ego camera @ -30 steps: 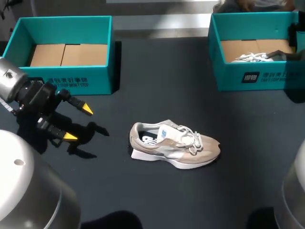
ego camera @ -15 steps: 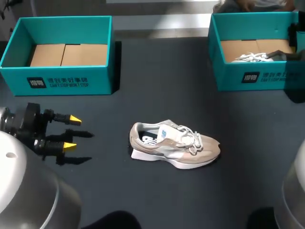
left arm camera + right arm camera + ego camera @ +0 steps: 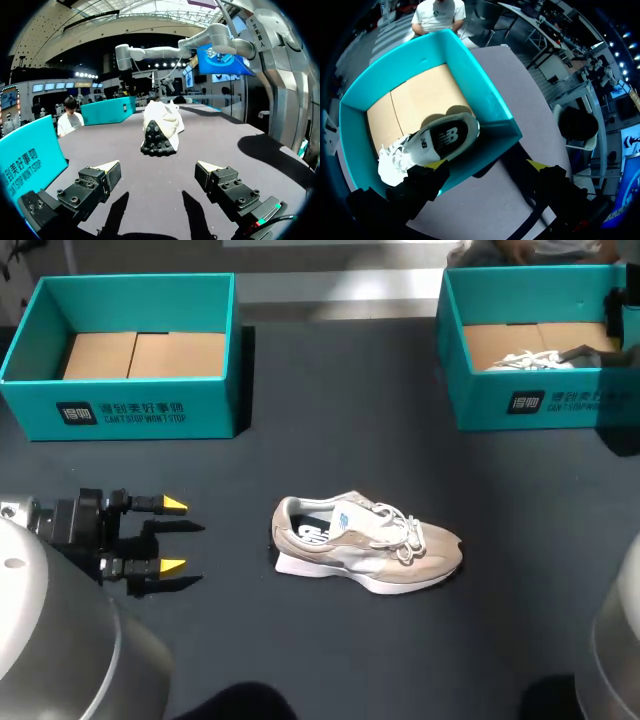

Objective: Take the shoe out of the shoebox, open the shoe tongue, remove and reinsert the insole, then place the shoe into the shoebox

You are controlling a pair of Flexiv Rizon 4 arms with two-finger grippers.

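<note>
On the middle of the dark bench [image 3: 330,440] a beige shoe [image 3: 365,545] sits upright, left gripper [image 3: 173,535] spread wide at its nine o'clock, right gripper [image 3: 487,164] spread over the two-o'clock teal shoebox [image 3: 520,400].

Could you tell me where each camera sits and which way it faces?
Head view: fixed on the robot's head, looking down on the table; the open left gripper shows at its left.
Left wrist view: on the left wrist, low over the table, facing the heel of the shoe; its own open gripper shows.
Right wrist view: on the right wrist, above the right shoebox, looking down at a second shoe inside; the open right gripper shows.
Shared: head and left wrist views both show that shoe.
</note>
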